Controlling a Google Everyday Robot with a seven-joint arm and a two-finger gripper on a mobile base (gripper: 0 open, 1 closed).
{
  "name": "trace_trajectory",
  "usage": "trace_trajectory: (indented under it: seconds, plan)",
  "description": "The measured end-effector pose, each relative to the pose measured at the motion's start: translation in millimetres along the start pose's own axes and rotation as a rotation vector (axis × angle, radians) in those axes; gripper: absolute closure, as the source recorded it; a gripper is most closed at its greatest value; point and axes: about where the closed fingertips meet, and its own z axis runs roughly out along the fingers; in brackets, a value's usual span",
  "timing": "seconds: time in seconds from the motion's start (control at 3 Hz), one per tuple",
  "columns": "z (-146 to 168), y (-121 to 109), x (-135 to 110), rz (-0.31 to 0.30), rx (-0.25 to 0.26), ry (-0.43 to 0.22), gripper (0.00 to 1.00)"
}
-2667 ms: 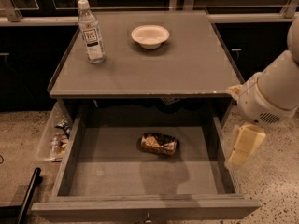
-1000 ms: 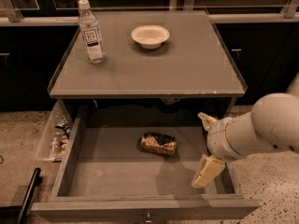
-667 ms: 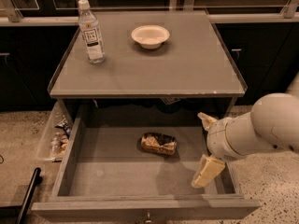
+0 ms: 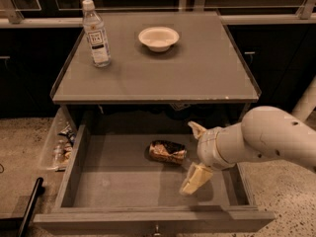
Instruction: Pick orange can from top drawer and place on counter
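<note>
1. The can [image 4: 168, 152] lies on its side on the floor of the open drawer [image 4: 74, 164], near the middle. Its long axis runs left to right.
2. It is probably light, thin metal, stiff enough to pinch but easy to crush. Its shiny round wall looks slippery, and lying flat it may roll toward the front or back if nudged.
3. The safest hold is likely across the middle of its body, with one finger behind and one in front, squeezed gently.
4. The gripper [image 4: 187, 157] is inside the drawer, just right of the can and apart from it. Its two pale fingers [image 4: 196, 177] are spread wide, one toward the back and one toward the front, and hold nothing. The white arm [image 4: 266, 139] reaches in from the right.
5. The drawer floor is flat, grey and smooth, with only the can on it. The tall sides mean the can must be lifted well up before it can move out.
6. The counter [image 4: 197, 70] sits directly above the drawer. It is flat and grey with thin raised side rims.
7. A bottle [image 4: 96, 33] stands upright at the counter's back left, and a white bowl [image 4: 158, 37] sits at the back middle. The front and right of the counter offer open space for the can.
8. The room is dim, with dark cabinets behind. The ground is speckled, and a clear bin [image 4: 58, 144] of small items sits left of the drawer.
</note>
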Motion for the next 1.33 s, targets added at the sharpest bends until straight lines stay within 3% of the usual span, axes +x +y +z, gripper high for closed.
trace_trajectory:
  seconds: [0.33, 1.0, 1.33]
  plan:
    - [27.3, -3.6, -13.0, 0.006, -0.02, -0.046, 0.0]
    - [84.0, -6.2, -15.5, 0.033, -0.057, -0.089, 0.0]
    - [102.6, -16.1, -9.7, 0.012, -0.034, -0.092, 0.0]
